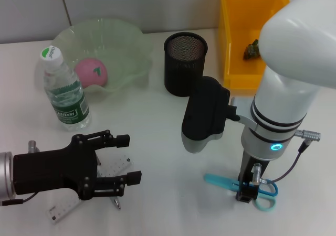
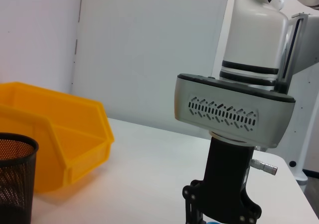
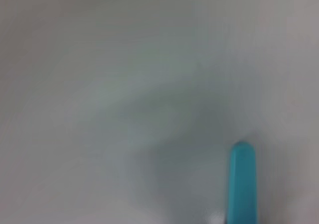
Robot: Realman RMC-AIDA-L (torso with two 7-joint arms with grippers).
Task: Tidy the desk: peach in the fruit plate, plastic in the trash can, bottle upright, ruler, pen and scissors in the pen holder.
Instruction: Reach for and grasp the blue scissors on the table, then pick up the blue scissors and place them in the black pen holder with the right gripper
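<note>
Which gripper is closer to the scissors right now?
Right. The right gripper is down on the blue scissors, at their handle end. The left gripper is across the table, fingers open over the ruler.

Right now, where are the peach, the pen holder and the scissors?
peach (image 1: pixel 92 72): head view, its pink top, inside the green plate.
pen holder (image 1: pixel 185 68): head view, black mesh front wall.
scissors (image 1: pixel 219 181): head view, blue sheathed blades.

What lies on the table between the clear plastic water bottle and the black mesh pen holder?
In the head view, the pale green fruit plate with the pink peach sits between the water bottle and the pen holder, set slightly farther back.
</note>
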